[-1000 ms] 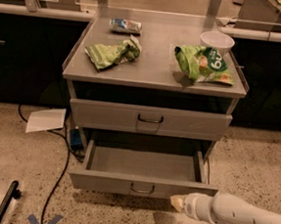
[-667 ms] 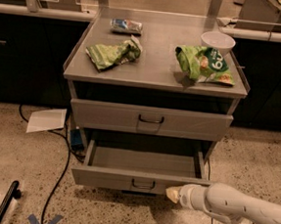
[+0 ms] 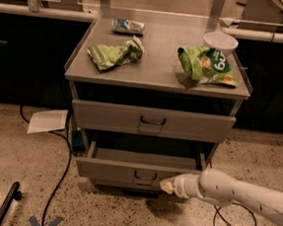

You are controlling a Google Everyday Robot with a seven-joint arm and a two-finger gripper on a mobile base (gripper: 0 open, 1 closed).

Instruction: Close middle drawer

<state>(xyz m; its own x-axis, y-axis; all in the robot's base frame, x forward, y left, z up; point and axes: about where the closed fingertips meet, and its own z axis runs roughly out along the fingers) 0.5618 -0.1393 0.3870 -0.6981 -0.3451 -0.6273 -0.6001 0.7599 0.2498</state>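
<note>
The middle drawer (image 3: 121, 171) is a shallow grey metal drawer with a small dark loop handle (image 3: 146, 176). It stands partly pulled out below the closed top drawer (image 3: 150, 121), and its inside looks empty. My gripper (image 3: 167, 186) is at the end of a white arm (image 3: 233, 191) that comes in from the lower right. Its cream tip is shut and empty. It rests against the drawer's front, just right of and below the handle. The lowest drawer is mostly hidden under the open one.
On the cabinet top (image 3: 155, 74) lie two green snack bags (image 3: 114, 54) (image 3: 205, 65), a white bowl (image 3: 220, 41) and a small silver-and-blue can (image 3: 128, 26). A sheet of paper (image 3: 48, 120) and black cables (image 3: 59, 177) lie on the floor at left. Dark counters stand behind.
My gripper has moved left onto the drawer's front. The middle drawer has slid part of the way back into the cabinet.
</note>
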